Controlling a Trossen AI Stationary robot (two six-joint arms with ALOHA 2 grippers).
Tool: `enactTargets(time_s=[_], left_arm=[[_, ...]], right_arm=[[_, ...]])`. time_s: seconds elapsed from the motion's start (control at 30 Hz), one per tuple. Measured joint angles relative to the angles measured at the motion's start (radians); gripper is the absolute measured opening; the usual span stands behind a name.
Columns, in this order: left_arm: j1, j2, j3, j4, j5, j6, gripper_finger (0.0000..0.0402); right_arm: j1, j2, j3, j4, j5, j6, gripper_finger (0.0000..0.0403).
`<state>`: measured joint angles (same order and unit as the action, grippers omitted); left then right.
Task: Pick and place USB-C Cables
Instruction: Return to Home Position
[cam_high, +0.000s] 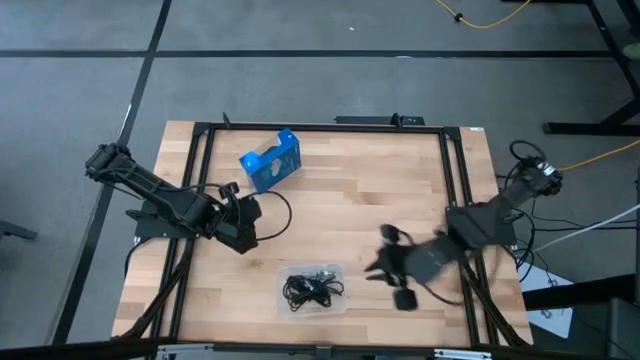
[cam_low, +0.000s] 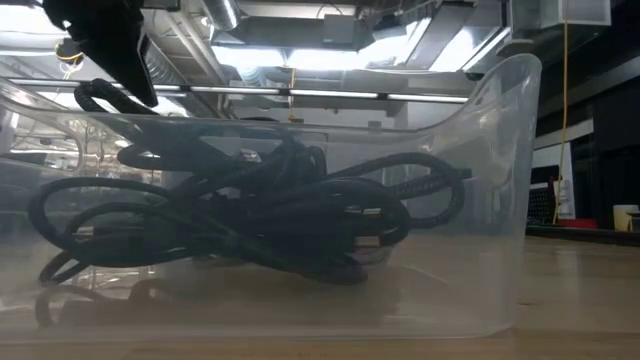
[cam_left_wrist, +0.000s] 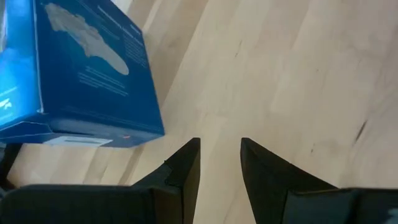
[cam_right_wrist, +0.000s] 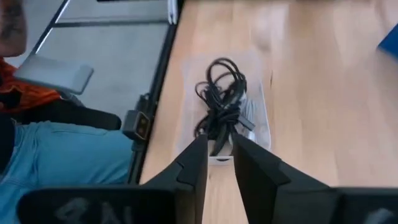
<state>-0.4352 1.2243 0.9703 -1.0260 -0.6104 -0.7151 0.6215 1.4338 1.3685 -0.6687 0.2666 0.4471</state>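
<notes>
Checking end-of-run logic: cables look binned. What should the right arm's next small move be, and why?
Probably draw the right gripper back toward its base at the right edge of the table. It is open and empty, the USB-C cables lie tangled inside the clear tray, and the left gripper is moving by the blue box.

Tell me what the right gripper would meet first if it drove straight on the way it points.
The right gripper would likely meet the clear rectangular plastic tray holding tangled dark cables; depth is unclear.
</notes>
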Motion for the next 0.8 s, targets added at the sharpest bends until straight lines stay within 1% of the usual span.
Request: enactTargets(time_s=[0.07, 0.13, 0.2, 0.27, 0.33, 0.4, 0.47, 0.57, 0.67, 0.7, 0.8], left_arm=[[-0.004, -0.026, 0.0, 0.01, -0.004, 0.016, 0.0108], [-0.009, -0.047, 0.0, 0.054, -0.007, 0.075, 0.0108], [-0.009, -0.073, -0.018, 0.138, 0.001, 0.16, 0.0108], [-0.002, -0.102, -0.054, 0.256, 0.014, 0.255, 0.0108], [0.005, -0.147, -0.107, 0.341, 0.053, 0.327, 0.0108], [0.022, -0.2, -0.158, 0.416, 0.099, 0.366, 0.0108], [0.048, -0.26, -0.211, 0.445, 0.127, 0.381, 0.0108], [0.092, -0.363, -0.278, 0.469, 0.148, 0.392, 0.0108], [0.144, -0.476, -0.35, 0.542, 0.181, 0.465, 0.0108], [0.162, -0.508, -0.38, 0.603, 0.211, 0.504, 0.0108], [0.221, -0.597, -0.481, 0.779, 0.354, 0.606, 0.0108]], right_arm=[[0.076, -0.027, 0.0, -0.011, 0.099, 0.0, 0.008], [0.141, -0.043, -0.012, 0.009, 0.169, -0.013, 0.008], [0.197, -0.064, -0.063, 0.047, 0.214, -0.037, 0.008], [0.238, -0.096, -0.149, 0.142, 0.227, -0.072, 0.008], [0.258, -0.144, -0.259, 0.252, 0.21, -0.104, 0.008], [0.262, -0.207, -0.376, 0.375, 0.161, -0.12, 0.008], [0.259, -0.289, -0.483, 0.473, 0.111, -0.134, 0.008], [0.258, -0.432, -0.623, 0.624, 0.071, -0.188, 0.008], [0.258, -0.572, -0.746, 0.722, 0.026, -0.257, 0.008], [0.258, -0.614, -0.787, 0.758, 0.015, -0.277, 0.008], [0.256, -0.72, -0.912, 0.875, 0.001, -0.312, 0.008]])
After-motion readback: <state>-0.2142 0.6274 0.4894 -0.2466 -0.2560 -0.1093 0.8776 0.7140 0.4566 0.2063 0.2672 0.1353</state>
